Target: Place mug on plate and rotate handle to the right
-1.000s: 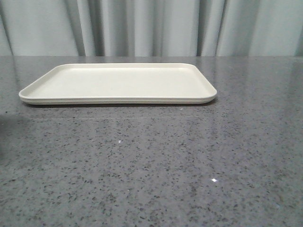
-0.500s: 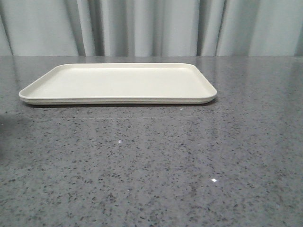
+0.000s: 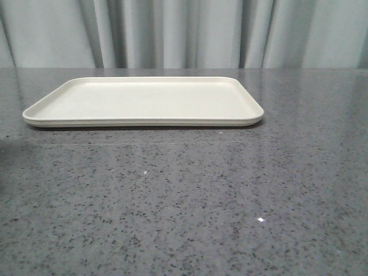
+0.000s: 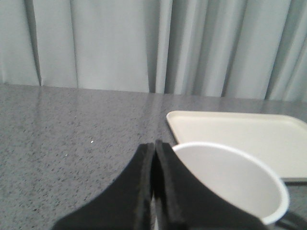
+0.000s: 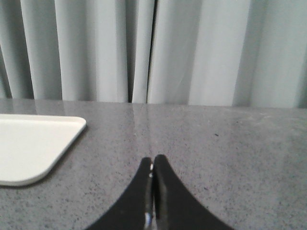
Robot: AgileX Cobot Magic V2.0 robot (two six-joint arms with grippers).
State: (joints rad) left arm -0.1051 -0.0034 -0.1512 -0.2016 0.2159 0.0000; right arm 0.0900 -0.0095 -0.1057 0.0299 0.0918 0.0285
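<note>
Plate [image 3: 144, 100]: cream rectangular tray with rounded corners and a low rim, lying flat on the grey speckled table [image 3: 184, 201], toward the far side, in front of the pale curtain [image 3: 184, 31]. Its surface is showing bare in the front view. Neither arm is appearing in that view.

Mug [image 4: 235, 179]: white, sitting upright on the table near the plate's corner, apart from the tray, open mouth facing up. Only the rim and inside are showing in the left wrist view; a small piece of the black handle [image 4: 293, 224] is peeking out at the frame's corner.

Left end effector [image 4: 154, 187]: black fingers [image 4: 136, 191] pressing together with no gap, gripping nothing, sitting just beside the mug's rim; whether it is touching the rim cannot be told.

Right end effector [image 5: 152, 191]: fingers [image 5: 165, 191] likewise closed against each other, empty, hovering over bare table, with a corner of the plate [image 5: 33, 143] lying off to one side, well apart.
</note>
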